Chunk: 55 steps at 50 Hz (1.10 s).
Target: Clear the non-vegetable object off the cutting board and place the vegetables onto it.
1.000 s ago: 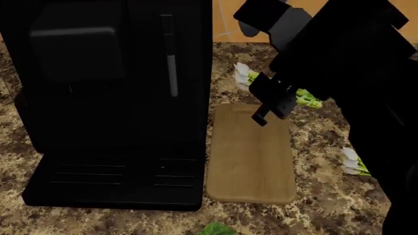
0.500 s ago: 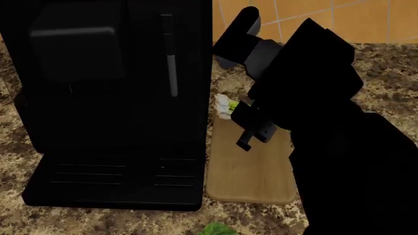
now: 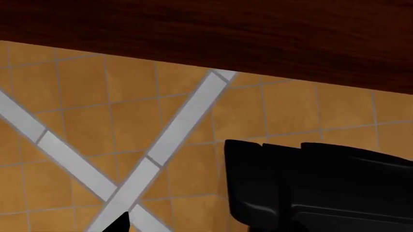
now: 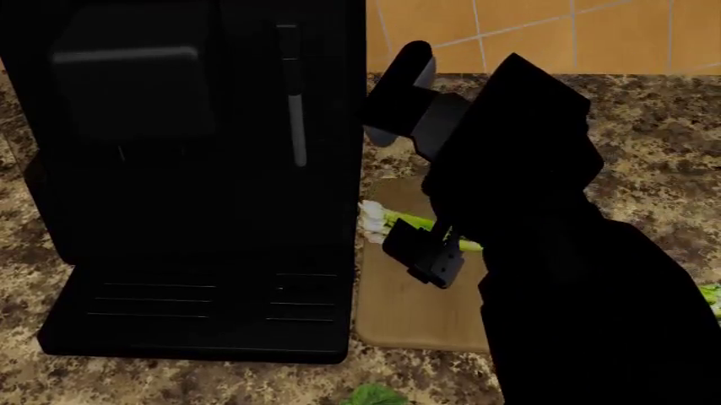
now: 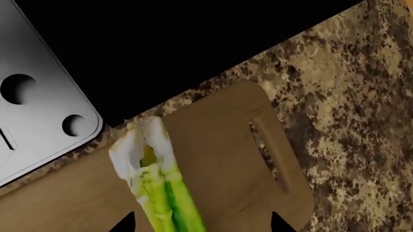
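One cutting board (image 4: 411, 304), one black machine (image 4: 192, 177), one asparagus bundle (image 5: 161, 193) over the board, another green asparagus tip (image 4: 710, 295) at right, one leafy sprig (image 4: 376, 395) near.

cutting board (image 5: 213, 159): matt tan wood, smooth
countertop (image 5: 351, 111): speckled brown granite
asparagus (image 5: 158, 188): fibrous green stalks, white ends
machine (image 4: 192, 169): black, faintly glossy
wall (image 3: 96, 135): orange tile

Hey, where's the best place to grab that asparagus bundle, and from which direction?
Mid-stalk, from above, jaws across its length. The asparagus bundle is long and thin, white cut ends free over the cutting board. The right gripper already stands open around it that way.
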{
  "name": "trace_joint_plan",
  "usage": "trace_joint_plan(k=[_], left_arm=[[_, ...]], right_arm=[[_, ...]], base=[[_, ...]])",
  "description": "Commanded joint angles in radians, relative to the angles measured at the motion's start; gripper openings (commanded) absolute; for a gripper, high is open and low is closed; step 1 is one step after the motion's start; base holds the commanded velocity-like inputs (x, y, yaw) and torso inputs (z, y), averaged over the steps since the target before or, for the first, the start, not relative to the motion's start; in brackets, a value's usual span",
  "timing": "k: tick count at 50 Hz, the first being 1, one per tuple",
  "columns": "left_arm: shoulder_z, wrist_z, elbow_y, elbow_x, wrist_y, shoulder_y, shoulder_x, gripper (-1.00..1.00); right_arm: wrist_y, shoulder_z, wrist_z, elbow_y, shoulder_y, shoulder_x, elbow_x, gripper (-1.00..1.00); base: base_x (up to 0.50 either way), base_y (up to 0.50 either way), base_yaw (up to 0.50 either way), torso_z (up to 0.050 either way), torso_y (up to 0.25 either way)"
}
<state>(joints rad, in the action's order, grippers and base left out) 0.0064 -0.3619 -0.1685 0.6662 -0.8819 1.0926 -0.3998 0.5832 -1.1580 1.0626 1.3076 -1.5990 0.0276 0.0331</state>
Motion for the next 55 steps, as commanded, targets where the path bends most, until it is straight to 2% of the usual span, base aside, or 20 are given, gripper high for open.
trace_joint_plan(k=[1,16,21,24,25,32,35,36,39,41,42,45,55], left_arm=[[-0.010,-0.021,0.009,-0.039,-0.019,-0.010,-0.009,1.00],[-0.011,-0.028,-0.004,-0.028,-0.030,-0.006,-0.008,1.00],[-0.009,-0.029,-0.004,-0.026,-0.030,0.001,-0.008,1.00],[-0.009,-0.029,-0.003,-0.025,-0.028,0.004,-0.006,1.00],[-0.014,-0.032,-0.010,-0.019,-0.032,0.002,-0.004,1.00],[-0.013,-0.028,-0.001,-0.020,-0.026,0.007,-0.007,1.00],[-0.019,-0.034,-0.016,-0.010,-0.035,0.000,-0.007,1.00],[-0.020,-0.035,-0.017,-0.008,-0.037,0.000,-0.007,1.00],[-0.023,-0.036,-0.024,-0.002,-0.044,0.002,-0.009,1.00],[-0.022,-0.037,-0.026,0.000,-0.045,0.003,-0.007,1.00],[-0.023,-0.038,-0.026,0.001,-0.046,0.004,-0.006,1.00],[-0.021,-0.041,-0.032,0.005,-0.049,0.002,-0.004,1.00],[-0.021,-0.044,-0.035,0.013,-0.055,0.006,-0.003,1.00]], right_arm=[[-0.006,0.010,0.016,0.001,-0.001,-0.004,-0.031,1.00],[0.013,-0.007,0.064,-0.004,-0.101,0.021,-0.037,1.00],[0.400,0.004,0.080,-0.617,-0.040,0.237,-0.026,1.00],[0.534,0.039,0.058,-0.804,-0.016,0.295,-0.017,1.00],[0.617,0.057,0.052,-0.928,0.003,0.330,-0.010,1.00],[0.921,0.121,0.026,-1.365,0.050,0.411,0.011,1.00],[0.987,0.129,0.011,-1.454,0.037,0.436,0.040,1.00],[0.987,0.125,-0.041,-1.459,0.020,0.450,0.111,1.00],[0.987,0.056,-0.491,-1.463,-0.158,0.545,0.561,1.00],[0.986,0.029,-0.791,-1.461,-0.216,0.572,0.861,1.00],[0.985,0.022,-0.877,-1.459,-0.231,0.577,1.011,1.00],[0.983,-0.012,-1.041,-1.463,-0.282,0.592,1.405,1.00],[0.936,-0.071,-1.290,-1.478,-0.346,0.588,1.768,1.00]], base=[[0.00,0.00,0.00,0.000,0.000],[0.00,0.00,0.00,0.000,0.000],[0.00,0.00,0.00,0.000,0.000],[0.00,0.00,0.00,0.000,0.000],[0.00,0.00,0.00,0.000,0.000],[0.00,0.00,0.00,0.000,0.000],[0.00,0.00,0.00,0.000,0.000],[0.00,0.00,0.00,0.000,0.000],[0.00,0.00,0.00,0.000,0.000],[0.00,0.00,0.00,0.000,0.000],[0.00,0.00,0.00,0.000,0.000],[0.00,0.00,0.00,0.000,0.000],[0.00,0.00,0.00,0.000,0.000]])
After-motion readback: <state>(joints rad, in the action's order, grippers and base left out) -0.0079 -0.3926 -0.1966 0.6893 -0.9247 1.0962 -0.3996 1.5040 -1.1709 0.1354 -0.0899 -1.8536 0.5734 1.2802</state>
